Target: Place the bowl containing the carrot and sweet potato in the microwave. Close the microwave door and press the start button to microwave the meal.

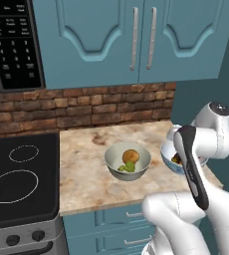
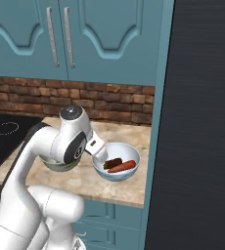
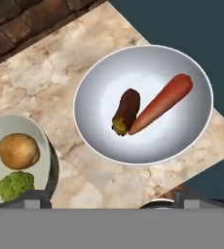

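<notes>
The bowl (image 3: 99, 73) stands on the marble counter near its right end, with the orange carrot (image 3: 162, 102) and the dark brown sweet potato (image 3: 126, 111) lying side by side in it. My gripper (image 3: 110, 200) hovers above it, open, nothing between its fingers. From the right base view the hand (image 2: 97, 149) hangs just over the bowl's (image 2: 129, 175) left rim. My arm hides most of the bowl (image 1: 167, 158) in the left base view. The microwave's black keypad (image 1: 14, 45) is at the upper left. The microwave door is out of view.
A plain grey-white bowl (image 1: 128, 160) with a tan ball and green pieces sits left of the task bowl. A black stovetop (image 1: 17, 179) lies further left. Teal cabinets (image 1: 136, 40) hang above. A tall dark panel (image 2: 202, 122) bounds the counter on the right.
</notes>
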{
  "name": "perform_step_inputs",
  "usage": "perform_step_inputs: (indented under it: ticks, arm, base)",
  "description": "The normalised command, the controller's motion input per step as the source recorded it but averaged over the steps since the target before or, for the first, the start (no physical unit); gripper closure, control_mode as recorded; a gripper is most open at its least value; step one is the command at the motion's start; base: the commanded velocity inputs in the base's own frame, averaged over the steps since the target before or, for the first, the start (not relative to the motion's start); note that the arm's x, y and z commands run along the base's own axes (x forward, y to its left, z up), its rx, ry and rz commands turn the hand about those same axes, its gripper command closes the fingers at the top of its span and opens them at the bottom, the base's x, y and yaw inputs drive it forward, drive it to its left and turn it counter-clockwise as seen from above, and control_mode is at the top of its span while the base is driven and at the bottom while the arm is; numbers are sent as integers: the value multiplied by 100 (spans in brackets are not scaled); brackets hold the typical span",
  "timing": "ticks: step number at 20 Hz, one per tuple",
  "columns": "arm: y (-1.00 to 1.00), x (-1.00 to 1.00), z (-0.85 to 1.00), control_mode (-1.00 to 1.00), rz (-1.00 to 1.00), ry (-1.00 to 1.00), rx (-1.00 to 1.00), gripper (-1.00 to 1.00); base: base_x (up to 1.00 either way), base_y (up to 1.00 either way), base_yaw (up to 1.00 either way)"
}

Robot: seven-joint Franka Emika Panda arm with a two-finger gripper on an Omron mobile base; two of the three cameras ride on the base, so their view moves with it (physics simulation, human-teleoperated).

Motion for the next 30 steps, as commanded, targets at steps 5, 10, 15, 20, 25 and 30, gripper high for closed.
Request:
perform_step_inputs:
  ticks: [5, 10, 15, 20, 25, 30]
  arm:
    - [-49, 0, -34, -100, -13, -1, 10, -100]
    - [-47, 0, -35, -100, -14, 0, 4, -100]
    - [-41, 0, -34, -100, -14, 0, 3, -100]
    - [-18, 10, -28, -100, -11, 1, 1, -100]
    - [0, 20, -22, -100, -1, 3, 1, -100]
    - [-8, 23, -19, -100, 0, 2, 4, -100]
  base:
    - [0, 0, 0]
    - [0, 0, 0]
    - [0, 0, 0]
    - [0, 0, 0]
    - [0, 0, 0]
    - [0, 0, 0]
